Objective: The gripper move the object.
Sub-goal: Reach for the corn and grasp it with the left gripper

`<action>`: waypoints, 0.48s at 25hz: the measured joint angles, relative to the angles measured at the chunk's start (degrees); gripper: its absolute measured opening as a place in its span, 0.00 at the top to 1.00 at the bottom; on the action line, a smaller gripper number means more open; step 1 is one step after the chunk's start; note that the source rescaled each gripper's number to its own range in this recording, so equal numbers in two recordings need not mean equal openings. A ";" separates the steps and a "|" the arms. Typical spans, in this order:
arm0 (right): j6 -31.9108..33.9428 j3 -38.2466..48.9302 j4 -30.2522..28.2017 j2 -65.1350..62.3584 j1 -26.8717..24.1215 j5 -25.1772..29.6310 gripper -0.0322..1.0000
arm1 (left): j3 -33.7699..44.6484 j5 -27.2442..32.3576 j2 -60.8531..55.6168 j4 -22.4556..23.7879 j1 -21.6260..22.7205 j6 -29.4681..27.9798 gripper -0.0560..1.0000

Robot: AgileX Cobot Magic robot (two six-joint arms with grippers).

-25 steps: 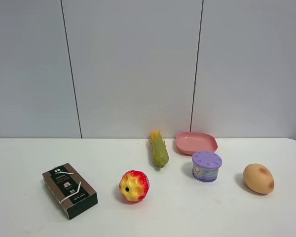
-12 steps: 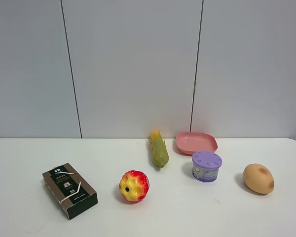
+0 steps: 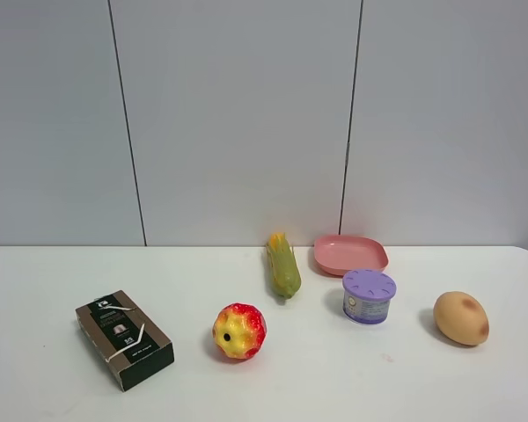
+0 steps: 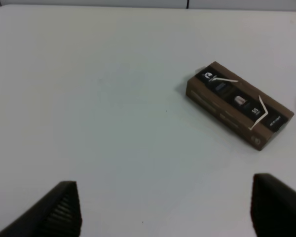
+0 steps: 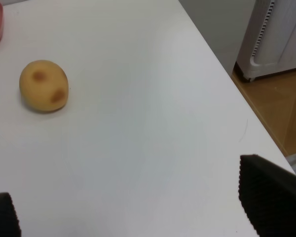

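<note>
The toy corn cob, green husk with a yellow-orange tip, lies on the white table near the back wall, in the middle of the exterior view. No arm or gripper shows in that view. In the left wrist view my left gripper is open and empty, its two dark fingertips spread wide above bare table. In the right wrist view my right gripper is open and empty, one fingertip near the table's edge. The corn is in neither wrist view.
A pink plate sits right of the corn, a purple-lidded can in front of it. A tan potato lies at the right, a red-yellow fruit in front, a dark box at the left.
</note>
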 joint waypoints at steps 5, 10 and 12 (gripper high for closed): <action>0.00 0.00 0.00 0.00 0.00 0.00 0.00 | -4.97 -0.91 7.45 0.18 0.00 -0.50 0.30; 0.00 0.00 0.00 0.00 0.00 0.00 0.00 | -20.62 -1.82 23.55 3.66 0.00 -0.64 0.30; 0.00 0.00 0.00 0.00 0.00 0.00 0.00 | -27.73 -1.98 31.11 4.04 0.00 -0.64 0.30</action>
